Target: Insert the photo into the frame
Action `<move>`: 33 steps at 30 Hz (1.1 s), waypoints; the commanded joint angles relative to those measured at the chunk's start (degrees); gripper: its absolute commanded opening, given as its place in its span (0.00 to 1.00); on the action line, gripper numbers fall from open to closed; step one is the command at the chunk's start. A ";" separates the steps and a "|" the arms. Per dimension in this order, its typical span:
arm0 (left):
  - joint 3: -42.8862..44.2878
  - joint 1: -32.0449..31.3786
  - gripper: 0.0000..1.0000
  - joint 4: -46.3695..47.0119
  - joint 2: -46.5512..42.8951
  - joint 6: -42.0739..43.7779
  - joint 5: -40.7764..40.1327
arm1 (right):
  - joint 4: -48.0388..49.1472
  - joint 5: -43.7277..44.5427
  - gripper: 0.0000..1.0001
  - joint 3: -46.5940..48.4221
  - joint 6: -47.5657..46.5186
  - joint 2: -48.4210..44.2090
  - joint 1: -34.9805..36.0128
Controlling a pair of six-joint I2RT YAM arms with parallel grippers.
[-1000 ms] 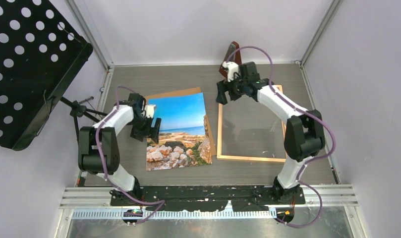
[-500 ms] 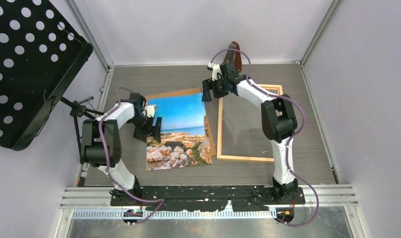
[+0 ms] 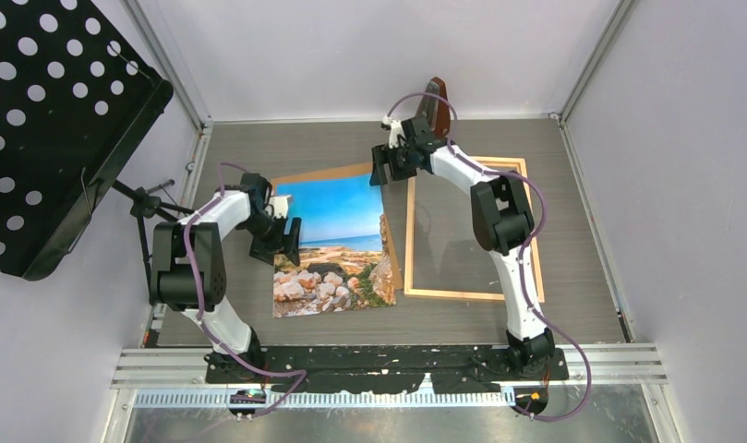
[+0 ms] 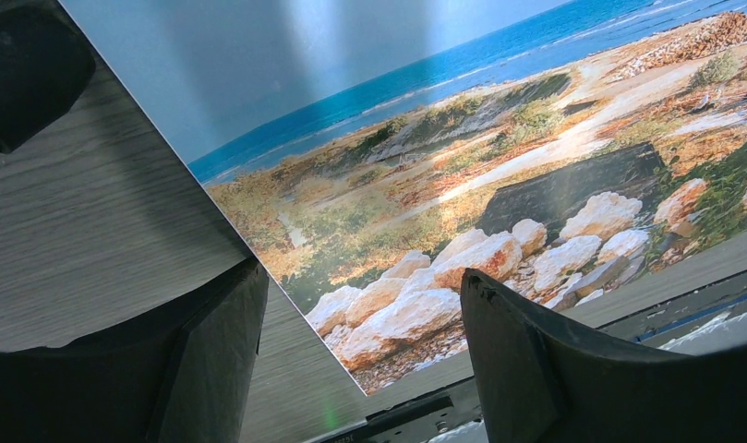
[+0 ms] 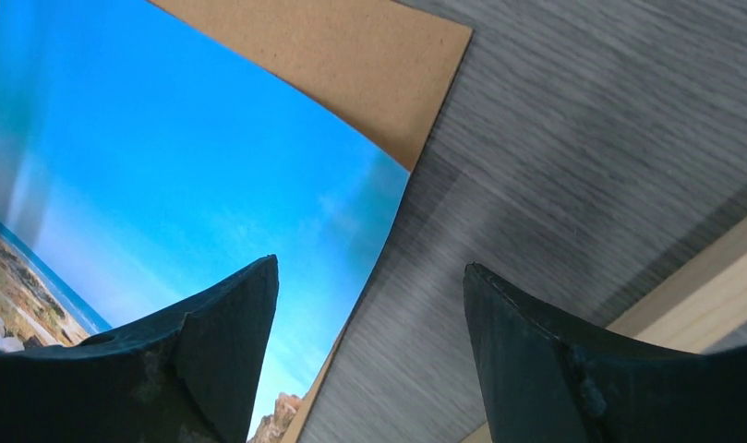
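The right gripper [image 3: 384, 166] has swung away from the frame [image 3: 462, 295] toward 9 o'clock. It now hangs over the far right corner of the photo [image 3: 337, 231], jaws wide apart and holding nothing, one finger above the print and the other above the table [image 5: 536, 138]. The left gripper [image 3: 283, 242] has not budged: spread open and empty at the photo's 9 o'clock edge. The photo lies face up on the brown backing board [image 3: 325, 173], just at the frame's 9 o'clock. To me, a two-handed lift looks close.

The photo [image 3: 337, 242] covers most of the brown board [image 3: 323, 173]. The right wrist view's edge cuts the frame [image 5: 711, 286] down to a sliver.
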 commanded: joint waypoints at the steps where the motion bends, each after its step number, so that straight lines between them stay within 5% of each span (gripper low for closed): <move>1: 0.84 0.35 0.75 0.08 -2.40 -0.52 0.80 | -0.55 -1.44 0.78 4.97 1.73 2.22 0.18; 14: 1.46 0.33 0.74 0.25 -3.00 -0.58 1.89 | -0.63 -4.13 0.58 9.14 4.24 7.16 0.24; 33: 1.32 0.28 0.72 0.51 -3.77 -0.50 1.78 | -0.78 -3.08 0.07 8.61 1.82 4.88 0.31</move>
